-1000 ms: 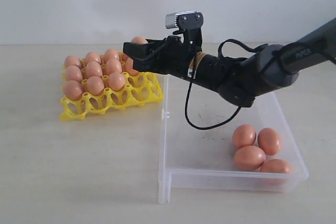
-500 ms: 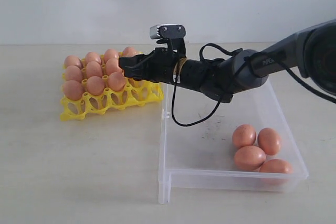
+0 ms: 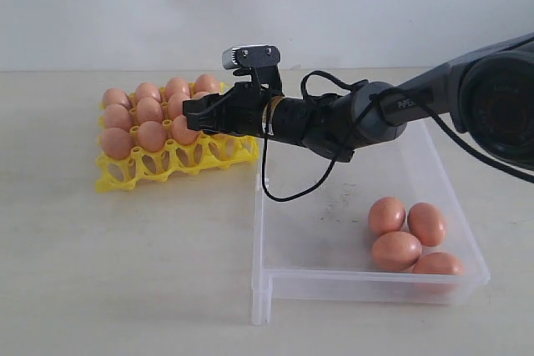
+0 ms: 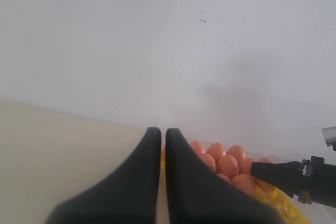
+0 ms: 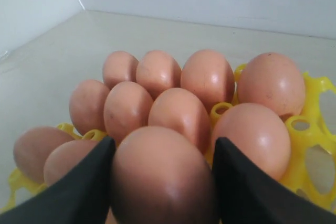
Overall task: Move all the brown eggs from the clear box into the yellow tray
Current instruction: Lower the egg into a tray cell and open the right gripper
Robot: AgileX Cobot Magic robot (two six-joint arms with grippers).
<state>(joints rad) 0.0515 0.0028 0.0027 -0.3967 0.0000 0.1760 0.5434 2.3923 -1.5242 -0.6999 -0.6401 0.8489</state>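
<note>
Brown egg [image 5: 163,177] clamped in right gripper [image 3: 197,113] over yellow tray [image 3: 125,177].
Risk: an off-centre descent could knock seated eggs [image 5: 178,114]; an early release could let it roll off.

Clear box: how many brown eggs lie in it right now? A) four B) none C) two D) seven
A: four brown eggs cluster in one corner of the clear box; the held egg in the right gripper is over the yellow tray.
</note>
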